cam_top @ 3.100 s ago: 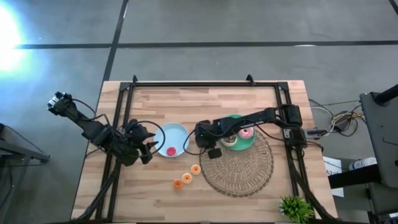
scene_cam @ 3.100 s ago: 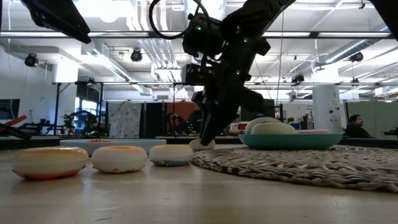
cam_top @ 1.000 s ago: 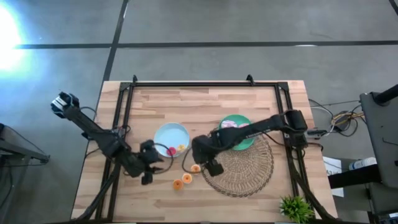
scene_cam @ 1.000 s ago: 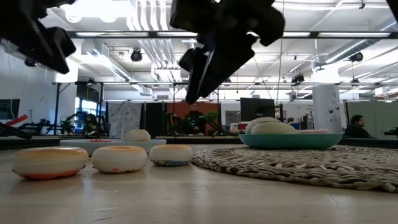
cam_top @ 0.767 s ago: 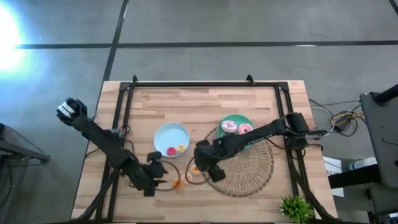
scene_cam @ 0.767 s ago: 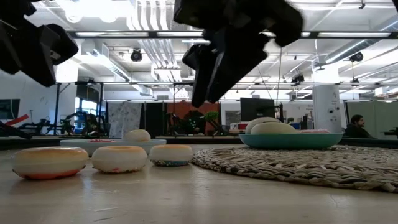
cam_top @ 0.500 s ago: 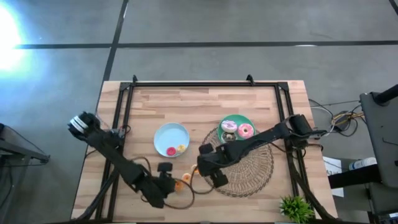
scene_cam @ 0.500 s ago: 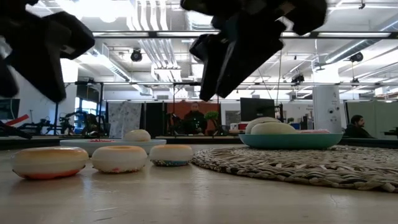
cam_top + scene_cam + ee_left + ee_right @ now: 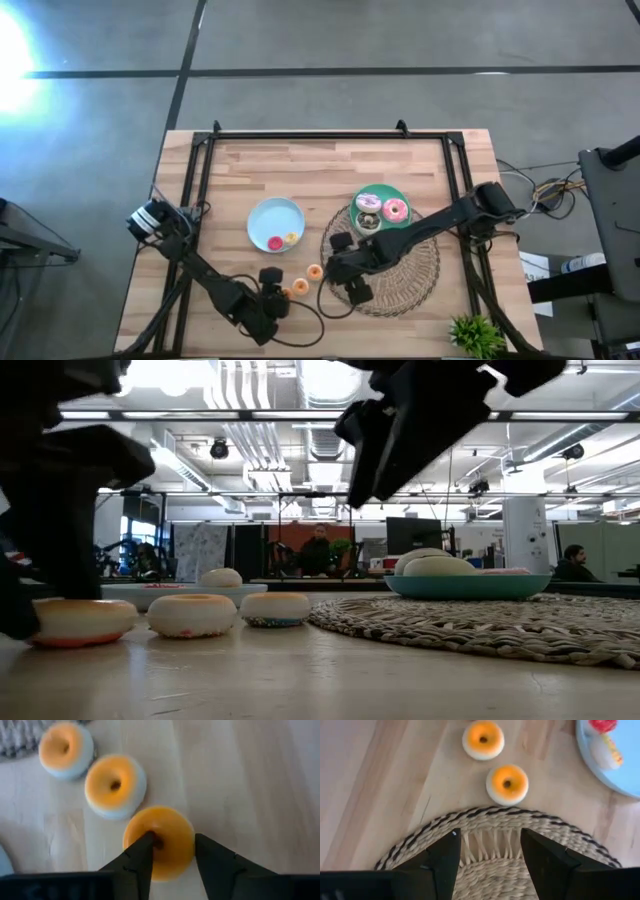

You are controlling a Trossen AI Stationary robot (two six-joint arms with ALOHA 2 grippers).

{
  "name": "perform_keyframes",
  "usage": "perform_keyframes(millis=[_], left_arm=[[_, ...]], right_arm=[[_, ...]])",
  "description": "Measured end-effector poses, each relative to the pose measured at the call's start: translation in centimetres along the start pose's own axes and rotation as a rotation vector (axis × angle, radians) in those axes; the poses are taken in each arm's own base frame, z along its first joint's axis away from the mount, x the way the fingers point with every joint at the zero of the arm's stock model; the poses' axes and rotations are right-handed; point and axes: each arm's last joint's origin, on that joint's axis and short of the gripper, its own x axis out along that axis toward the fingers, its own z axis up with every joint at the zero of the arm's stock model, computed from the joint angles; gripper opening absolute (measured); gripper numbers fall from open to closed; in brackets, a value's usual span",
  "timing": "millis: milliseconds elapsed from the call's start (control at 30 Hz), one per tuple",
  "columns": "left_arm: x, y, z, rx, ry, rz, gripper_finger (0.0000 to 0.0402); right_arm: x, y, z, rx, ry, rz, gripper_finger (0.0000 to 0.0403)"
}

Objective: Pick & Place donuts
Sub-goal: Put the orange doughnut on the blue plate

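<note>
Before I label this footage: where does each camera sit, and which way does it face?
High view: overhead, straight down; both arms, round light-blue plate.
Low view: table height, level across; dark arms above the round woven placemat.
Left wrist view: down past the open left gripper, straddling the all-orange ring donut.
Right wrist view: down past the open right gripper over the placemat.
Shared: both wrist views show the two white-sided orange-topped donuts.

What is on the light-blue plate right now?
The light-blue plate holds two tiny donuts: a red one and a yellow-striped white one. Nothing covers the plate in the high view; the low view shows only one pale donut above its rim.
</note>
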Motion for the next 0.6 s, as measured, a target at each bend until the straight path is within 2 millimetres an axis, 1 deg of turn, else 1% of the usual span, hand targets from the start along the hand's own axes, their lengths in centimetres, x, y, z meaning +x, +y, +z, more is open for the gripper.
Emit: perform_keyframes(millis=[100,233,333,400,467,533,600], left_arm=[[0.2,0.1,-0.4,-0.019,0.017,-0.001,0.0080],[0.3,0.4,-0.6,-0.034,0.034,0.005,0.0017],[-0.3,1.1,-0.2,-0.108,0.048,-0.016,0.0004],[-1.6,1.9,0.2,-0.184,0.028,-0.030,0.0002],[-3.8,3.1,0.9,-0.270,-0.023,-0.054,0.0001],[-5.9,4.7,0.8,-0.367,-0.066,-0.071,0.0001],[-7.8,6.7,0.5,-0.485,-0.116,-0.111,0.0001]], right_arm=[[-0.2,0.1,0.0,0.014,-0.010,-0.003,0.0199],[-0.2,0.1,0.0,0.015,-0.011,-0.001,0.0199],[-0.2,0.1,0.3,0.018,-0.033,0.002,0.0198],[-0.5,0.0,0.4,0.021,-0.052,0.002,0.0198],[-0.9,-0.2,0.7,0.028,-0.076,0.004,0.0198],[-1.3,-0.6,0.8,0.029,-0.096,0.009,0.0196],[-1.5,-0.8,1.0,-0.012,-0.111,0.002,0.0194]])
